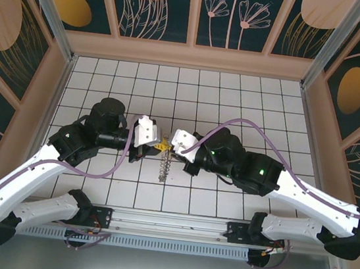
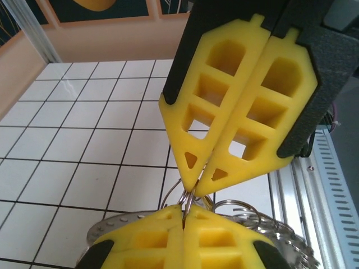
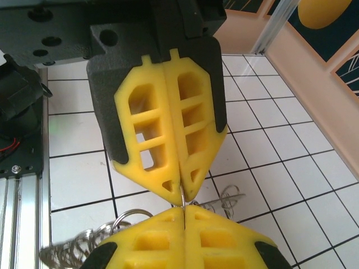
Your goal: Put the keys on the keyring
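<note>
My left gripper point(image 1: 157, 145) and right gripper point(image 1: 168, 147) meet tip to tip above the middle of the tiled floor. Both are shut on the same thin wire ring point(image 2: 190, 197), which also shows in the right wrist view point(image 3: 183, 197). In the left wrist view my own left gripper point(image 2: 185, 210) comes up from below and the right gripper point(image 2: 201, 179) points down at it. Under the left fingers hangs a chain of linked wire rings. A string of linked wire rings point(image 1: 164, 167) hangs below the grippers. The keys are hidden.
More linked wire rings point(image 3: 231, 199) trail over the white tiles behind the left gripper point(image 3: 180, 188), and a coil of them point(image 3: 78, 244) sits beside my right fingers. The aluminium rail point(image 2: 336, 185) runs along the near edge. Peach walls point(image 1: 190, 56) enclose the floor.
</note>
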